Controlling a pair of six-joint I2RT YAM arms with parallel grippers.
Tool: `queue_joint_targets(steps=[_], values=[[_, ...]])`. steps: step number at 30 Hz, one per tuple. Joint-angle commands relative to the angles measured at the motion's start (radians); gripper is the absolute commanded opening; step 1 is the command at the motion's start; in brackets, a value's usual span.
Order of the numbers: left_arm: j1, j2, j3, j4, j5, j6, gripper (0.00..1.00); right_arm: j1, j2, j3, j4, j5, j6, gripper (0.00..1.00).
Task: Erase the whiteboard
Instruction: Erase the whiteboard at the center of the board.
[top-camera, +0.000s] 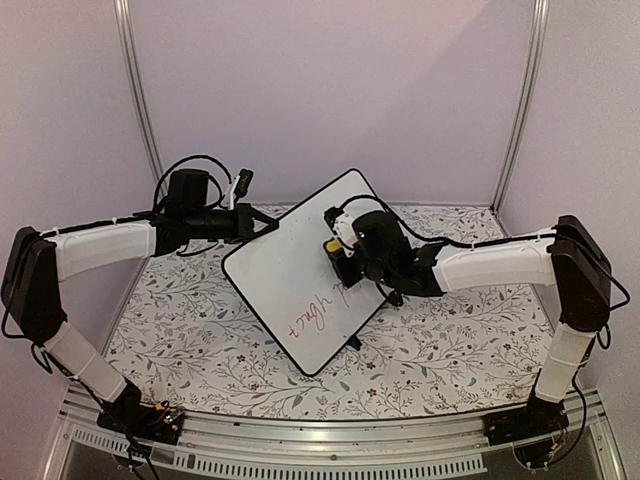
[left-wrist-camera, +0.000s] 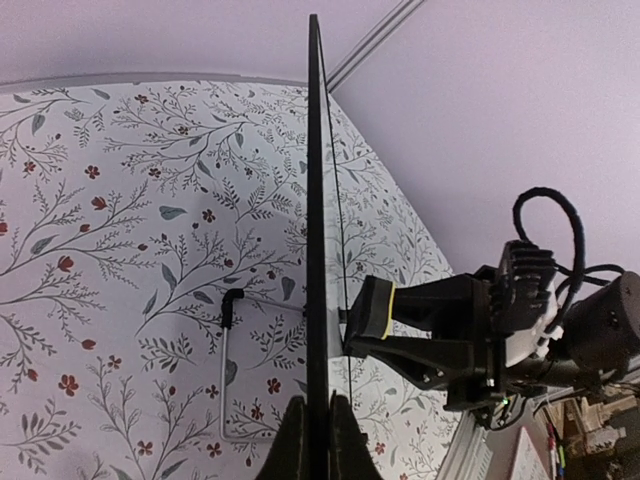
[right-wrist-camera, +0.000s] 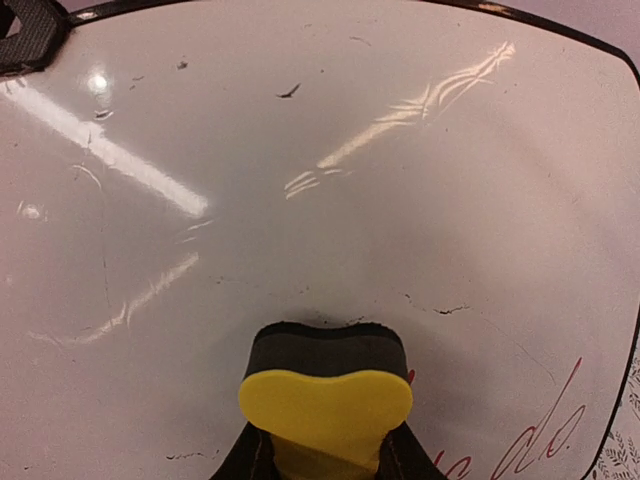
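Right up close, the eraser, yellow back and dark felt pad, sits pinched in the right jaws, which are closed narrow on its stem. The felt looks pressed to the whiteboard. In the left wrist view the left jaws are clamped tight on the board's thin black frame, and the board shows edge-on, standing steeply up off the desk.

From above, the board sits mid-desk, turned like a diamond between the two arms. Red writing runs along its lower right part, not yet wiped.

Handling, as I judge it: thin, stiff and light, with a glossy face that glares and will be slick. Push on it with the eraser and it'll want to swing or skid, so a pinch on the frame, like the left jaws have, is the place to brace it. Grabbing the face would only smear the ink.

Hard to read: the board's back is hidden. Whether its lower corner rests on the desk, I can't tell. A thin grey rod beside the board could be a stand leg, but that's unclear. The red words are cut off at the right wrist frame's edge, and a few small dark flecks could be ink or scuffs.
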Motion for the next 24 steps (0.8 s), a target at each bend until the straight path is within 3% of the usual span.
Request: queue_joint_targets(steps=[1,24], values=[[-0.011,-0.005,0.015,0.038,0.043,0.043,0.00,0.007,0.047,0.036,-0.050,-0.029,0.010,0.00],[-0.009,-0.010,0.015,0.039,0.049,0.039,0.00,0.111,0.066,0.052,-0.056,-0.019,0.010,0.00]])
